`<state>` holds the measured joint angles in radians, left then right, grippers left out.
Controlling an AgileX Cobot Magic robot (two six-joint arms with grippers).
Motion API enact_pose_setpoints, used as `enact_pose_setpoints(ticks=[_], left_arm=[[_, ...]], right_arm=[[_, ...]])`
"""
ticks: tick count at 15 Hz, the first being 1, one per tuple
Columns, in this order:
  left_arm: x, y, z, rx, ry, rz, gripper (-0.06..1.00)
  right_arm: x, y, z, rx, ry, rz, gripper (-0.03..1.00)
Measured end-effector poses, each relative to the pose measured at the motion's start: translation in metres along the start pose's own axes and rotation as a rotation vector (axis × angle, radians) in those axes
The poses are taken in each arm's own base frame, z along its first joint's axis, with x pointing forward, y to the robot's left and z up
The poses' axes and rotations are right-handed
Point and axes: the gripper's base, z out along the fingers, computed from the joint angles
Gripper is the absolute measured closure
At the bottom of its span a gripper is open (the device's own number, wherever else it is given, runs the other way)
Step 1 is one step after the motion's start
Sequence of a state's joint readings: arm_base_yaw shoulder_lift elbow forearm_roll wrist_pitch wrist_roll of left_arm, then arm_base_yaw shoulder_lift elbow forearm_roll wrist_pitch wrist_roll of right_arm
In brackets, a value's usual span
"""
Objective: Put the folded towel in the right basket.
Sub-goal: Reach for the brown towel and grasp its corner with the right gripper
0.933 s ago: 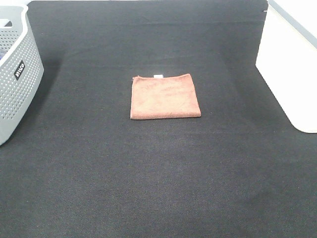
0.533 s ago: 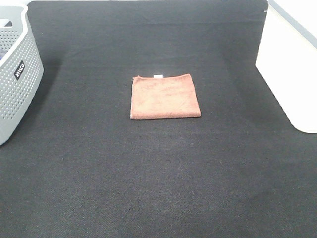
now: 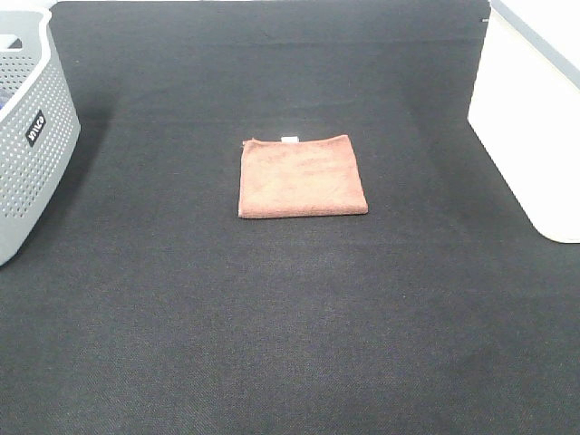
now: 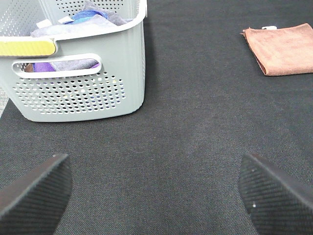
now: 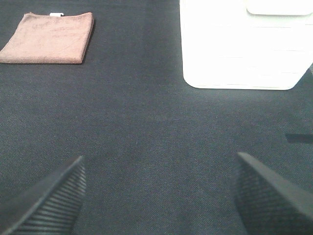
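A brown folded towel (image 3: 302, 177) lies flat in the middle of the black mat, a small white tag at its far edge. It also shows in the left wrist view (image 4: 281, 48) and the right wrist view (image 5: 49, 38). The white right basket (image 3: 533, 127) stands at the right edge, also seen in the right wrist view (image 5: 242, 46). My left gripper (image 4: 155, 196) is open and empty above bare mat, near the grey basket. My right gripper (image 5: 159, 198) is open and empty above bare mat, short of the white basket. Neither gripper shows in the exterior view.
A grey perforated basket (image 3: 29, 136) stands at the left edge, holding several cloths (image 4: 73, 22). The black mat (image 3: 290, 317) covers the whole table.
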<state>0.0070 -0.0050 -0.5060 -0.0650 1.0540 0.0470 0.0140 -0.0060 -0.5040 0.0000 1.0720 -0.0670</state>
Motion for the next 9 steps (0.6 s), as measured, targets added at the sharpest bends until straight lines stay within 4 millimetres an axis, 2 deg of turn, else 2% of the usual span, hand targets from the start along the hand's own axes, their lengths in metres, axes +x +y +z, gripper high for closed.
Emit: enact_pose_setpoints(ticks=[9], left_arm=[[0.0,0.0,0.0,0.0,0.0,0.0,0.07]], right_arm=[[0.0,0.0,0.0,0.0,0.0,0.0,0.2]])
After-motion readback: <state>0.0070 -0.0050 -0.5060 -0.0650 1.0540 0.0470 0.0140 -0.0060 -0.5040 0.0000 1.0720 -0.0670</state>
